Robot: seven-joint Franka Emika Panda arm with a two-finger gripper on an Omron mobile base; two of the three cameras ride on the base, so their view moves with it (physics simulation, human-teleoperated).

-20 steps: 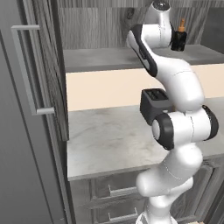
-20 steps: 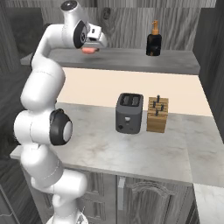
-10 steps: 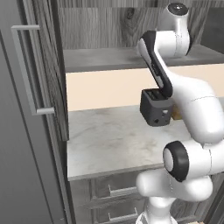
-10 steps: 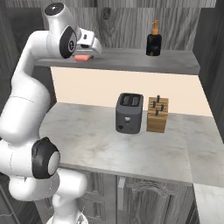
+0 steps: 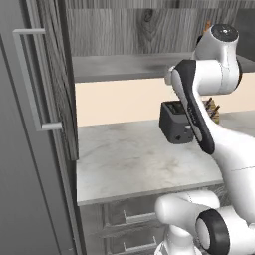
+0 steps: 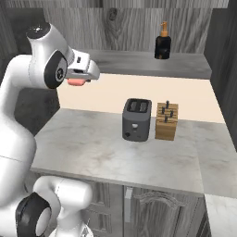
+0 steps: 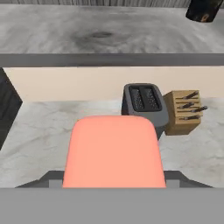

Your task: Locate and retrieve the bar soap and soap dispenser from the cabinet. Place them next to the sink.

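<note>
My gripper (image 6: 83, 76) is shut on the bar soap (image 6: 76, 82), a flat salmon-pink bar, and holds it in the air above the left part of the counter, just in front of and below the cabinet shelf (image 6: 134, 62). In the hand view the bar soap (image 7: 113, 151) fills the lower middle, between my fingers. The soap dispenser (image 6: 162, 42), black with an orange pump, stands upright at the back right of the shelf, and its base (image 7: 203, 9) shows at the hand view's top right. The cabinet door (image 5: 55, 74) stands open on the left. The sink is out of view.
A dark toaster (image 6: 136, 119) and a wooden knife block (image 6: 166, 121) stand side by side on the marble counter (image 6: 88, 148), below and right of the soap. The door's silver bar handle (image 5: 31, 79) juts out at the left. Drawers (image 5: 124, 229) lie under the counter.
The arm has drawn back out of the cabinet with the bar soap, carrying it down and to the left, away from the shelf. The soap dispenser has stayed in place.
</note>
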